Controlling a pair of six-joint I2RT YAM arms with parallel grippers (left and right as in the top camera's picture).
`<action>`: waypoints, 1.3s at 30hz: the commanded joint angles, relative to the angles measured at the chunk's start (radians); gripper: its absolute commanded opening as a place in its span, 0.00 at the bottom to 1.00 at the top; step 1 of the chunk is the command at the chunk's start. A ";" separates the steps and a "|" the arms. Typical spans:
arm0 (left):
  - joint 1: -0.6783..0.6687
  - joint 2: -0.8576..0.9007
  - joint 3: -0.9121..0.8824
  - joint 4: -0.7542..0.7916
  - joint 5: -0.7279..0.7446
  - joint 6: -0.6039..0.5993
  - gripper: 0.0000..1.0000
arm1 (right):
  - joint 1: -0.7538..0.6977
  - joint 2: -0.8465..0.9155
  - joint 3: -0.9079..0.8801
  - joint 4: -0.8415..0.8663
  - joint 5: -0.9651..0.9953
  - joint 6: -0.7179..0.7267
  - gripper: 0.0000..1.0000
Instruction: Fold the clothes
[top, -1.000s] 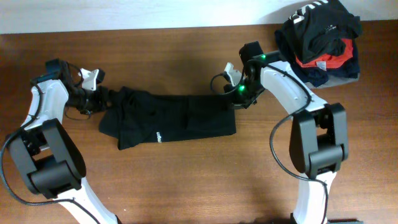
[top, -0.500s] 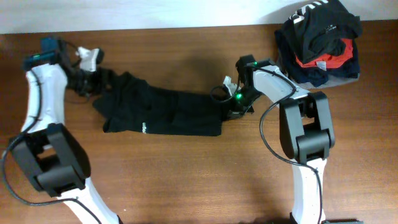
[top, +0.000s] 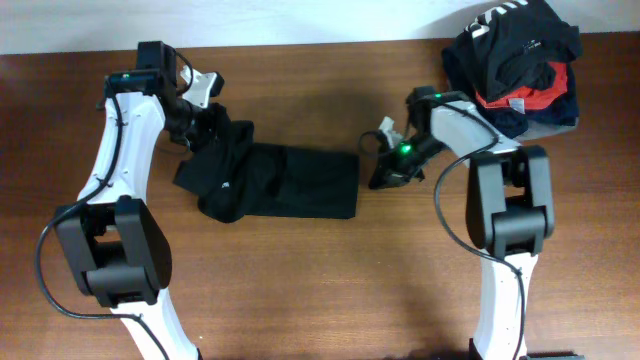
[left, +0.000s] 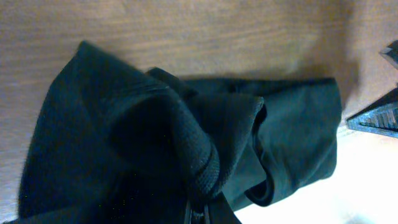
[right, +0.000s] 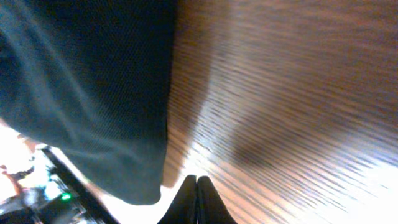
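A black garment (top: 290, 182) lies on the wooden table (top: 320, 280), its left end bunched and lifted. My left gripper (top: 207, 122) is shut on that bunched end; in the left wrist view the thick hem (left: 202, 165) runs into the closed fingers (left: 203, 214). My right gripper (top: 384, 177) sits just right of the garment's right edge, shut and empty. In the right wrist view its closed fingertips (right: 197, 199) are over bare wood, with the garment (right: 93, 81) to their left.
A pile of dark, red and striped clothes (top: 515, 65) sits at the table's far right corner. A pale wall strip (top: 200, 20) runs along the far edge. Bare wood fills the front half.
My left gripper has carried the garment's left end to the right, shortening the spread cloth. My right gripper has come off the garment's right edge and moved slightly right.
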 joint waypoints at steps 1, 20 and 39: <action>0.002 -0.046 0.069 0.003 -0.012 -0.025 0.01 | -0.028 -0.073 0.010 -0.015 -0.155 -0.067 0.04; -0.066 -0.069 0.132 0.011 -0.012 -0.029 0.01 | 0.101 -0.076 0.010 0.086 -0.146 -0.023 0.04; -0.303 -0.121 0.132 -0.001 -0.013 -0.029 0.00 | 0.124 0.046 0.010 0.098 0.016 0.063 0.04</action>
